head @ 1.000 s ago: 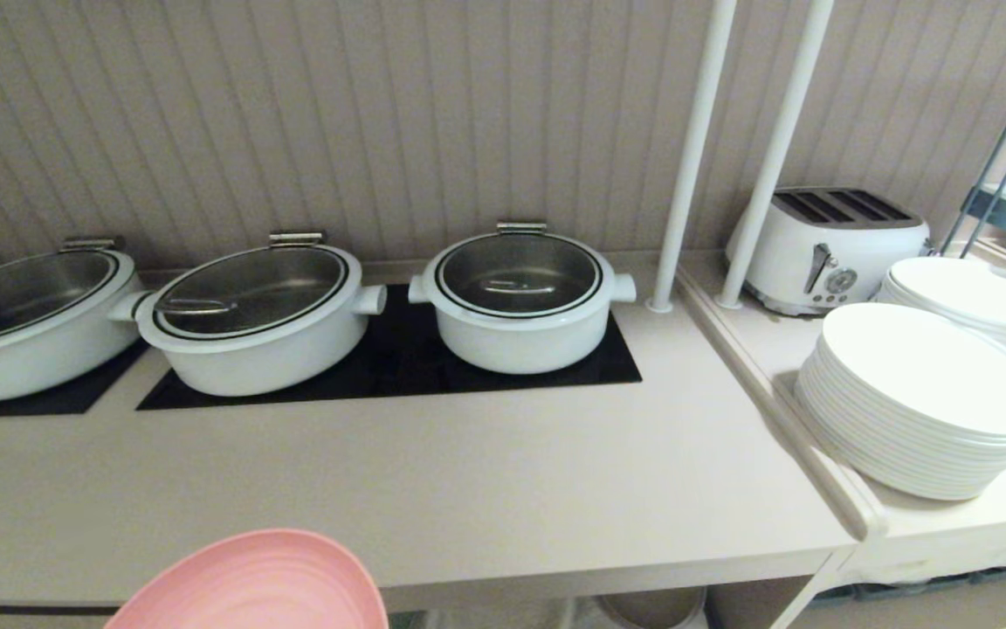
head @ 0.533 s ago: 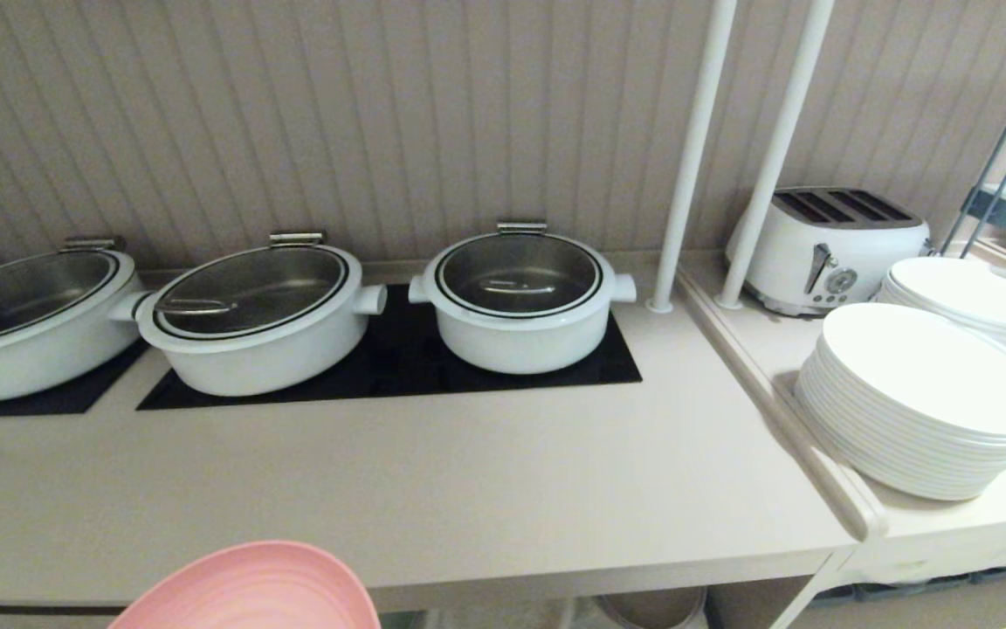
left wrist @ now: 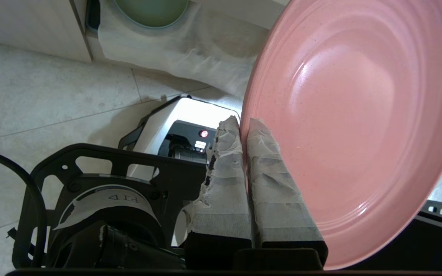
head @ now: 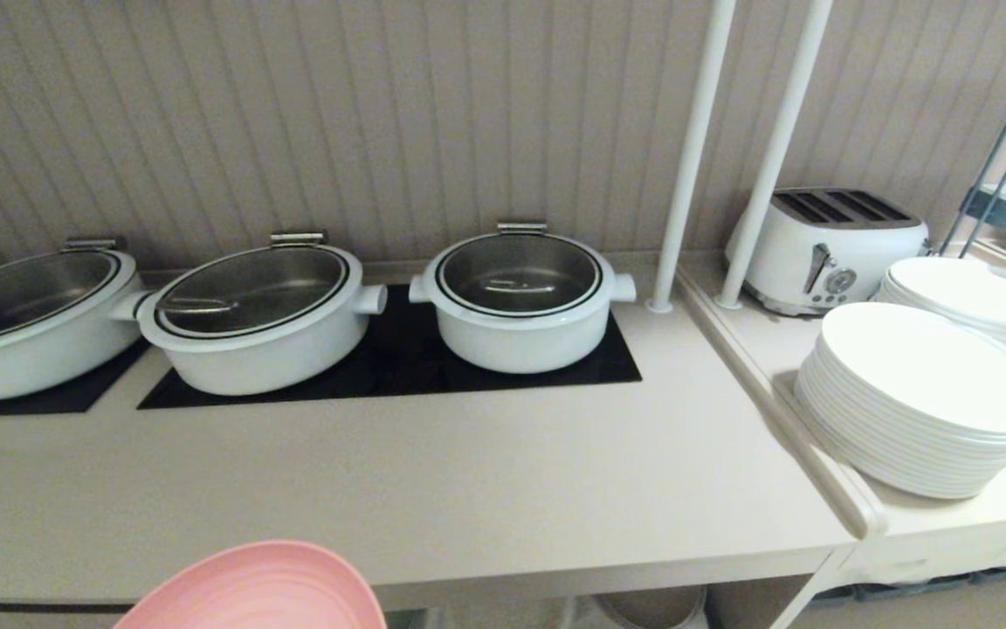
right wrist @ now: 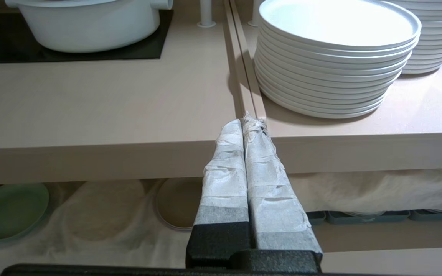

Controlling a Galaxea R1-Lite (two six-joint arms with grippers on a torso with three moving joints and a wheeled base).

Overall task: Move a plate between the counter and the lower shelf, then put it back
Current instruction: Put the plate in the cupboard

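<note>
Counter (head: pixel 433 498) ran wide before me, three white pots (head: pixel 520 301) on black hobs (head: pixel 398 362) at the back, stacks of white plates (head: pixel 918 402) and a toaster (head: pixel 826 245) off to the right. Front strip of counter bare.

Shelf (right wrist: pixel 102 226) sat under the counter, cloth-lined; green plate (right wrist: pixel 10 211) and a grey-brown plate (right wrist: pixel 177 203) lay in it.

Plate (left wrist: pixel 355 122): pink, held in the air in front of the counter edge and above its top, tilted steeply. Only its upper rim showed in the head view.

My left gripper (left wrist: pixel 246 126) was clamped on the plate's rim, one taped finger (left wrist: pixel 271 172) inside the dish, the other behind. Grip was thin, at the edge only.

My right gripper (right wrist: pixel 246 124) was parked before the counter edge, fingers pressed together, nothing in them.

Judgement: plate in transit between shelf and counter; direction not settled from this view. To do it well: keep the clamp firm, level the plate before setting down, clear the counter's thick front edge with margin, land on the bare front strip away from the pots. Risk: rim slipping or pivoting in the pinch.
</note>
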